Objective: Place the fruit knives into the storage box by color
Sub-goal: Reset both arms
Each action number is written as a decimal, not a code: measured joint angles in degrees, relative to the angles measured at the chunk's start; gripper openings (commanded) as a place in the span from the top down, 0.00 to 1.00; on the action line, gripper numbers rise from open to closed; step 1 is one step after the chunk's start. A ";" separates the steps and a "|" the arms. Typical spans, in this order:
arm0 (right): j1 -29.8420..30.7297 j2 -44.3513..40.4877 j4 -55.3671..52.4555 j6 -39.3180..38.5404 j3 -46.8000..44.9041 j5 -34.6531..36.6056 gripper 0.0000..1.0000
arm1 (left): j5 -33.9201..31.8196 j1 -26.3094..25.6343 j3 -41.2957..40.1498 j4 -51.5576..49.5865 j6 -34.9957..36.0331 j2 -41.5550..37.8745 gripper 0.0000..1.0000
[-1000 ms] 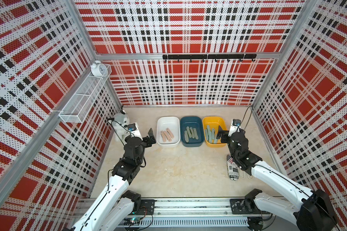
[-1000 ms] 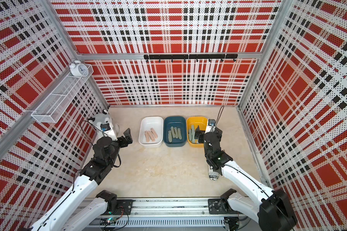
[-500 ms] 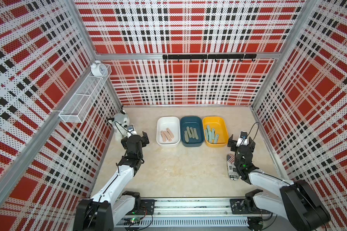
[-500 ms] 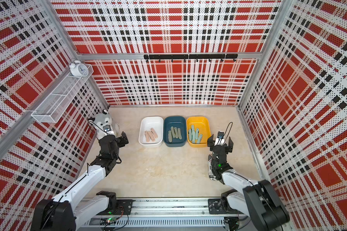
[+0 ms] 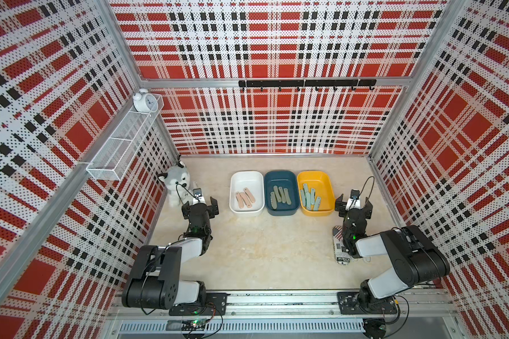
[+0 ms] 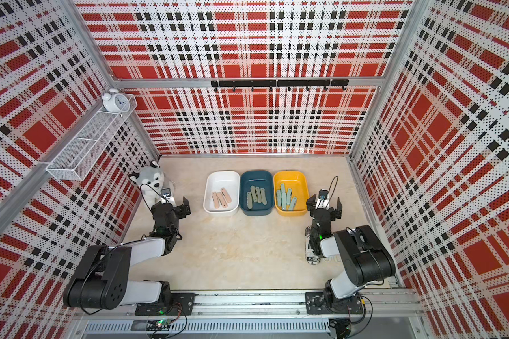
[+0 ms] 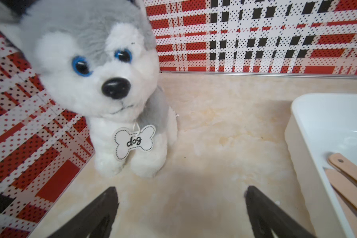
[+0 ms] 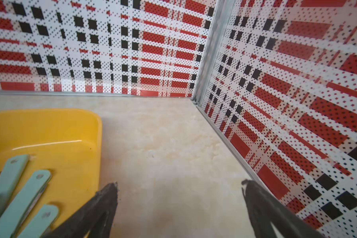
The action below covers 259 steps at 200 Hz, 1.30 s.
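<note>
The dog (image 5: 175,185) sits in the far left corner of the table (image 5: 262,255), facing the left gripper (image 5: 200,205). The left gripper is spread wide and holds nothing. In the left wrist view its fingers (image 7: 103,208) hang over bare tabletop, apart from the dog's paws and from the white box (image 7: 297,127).

The three boxes stand side by side in a row. The white box (image 5: 246,173) holds the pink knives (image 5: 245,200), lying loosely side by side. The blue box (image 5: 279,173) holds the green knives (image 5: 280,195). The yellow box (image 5: 312,173) holds the teal knives (image 5: 309,198), which overlap in a loose heap. No knife lies on the open table in either top view.

The right gripper (image 5: 353,202) sits just right of the yellow box, also spread wide and empty. In the right wrist view one of its fingers (image 8: 99,206) overlaps the box's near corner; whether it touches cannot be told.

The pouch (image 5: 340,252) lies by the right arm, partly hidden under it.

The wrist views cut off most of the white and yellow boxes. They show only the ends of a few pink knives (image 7: 350,185) and of some teal ones (image 8: 19,195), the latter blurred. The teal heap's exact count is hard to make out from above.
</note>
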 measured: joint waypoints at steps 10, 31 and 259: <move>-1.49 -0.17 0.09 1.16 -0.02 -1.84 0.00 | 1.36 0.00 0.04 1.95 0.68 1.01 0.02; -3.85 -0.09 -0.39 3.17 -0.04 -6.71 0.00 | 3.72 -0.02 0.15 4.42 1.99 2.54 0.02; -4.59 1.01 1.90 4.96 -0.79 -13.90 0.00 | 3.13 -0.68 -10.32 34.60 -2.58 9.90 0.02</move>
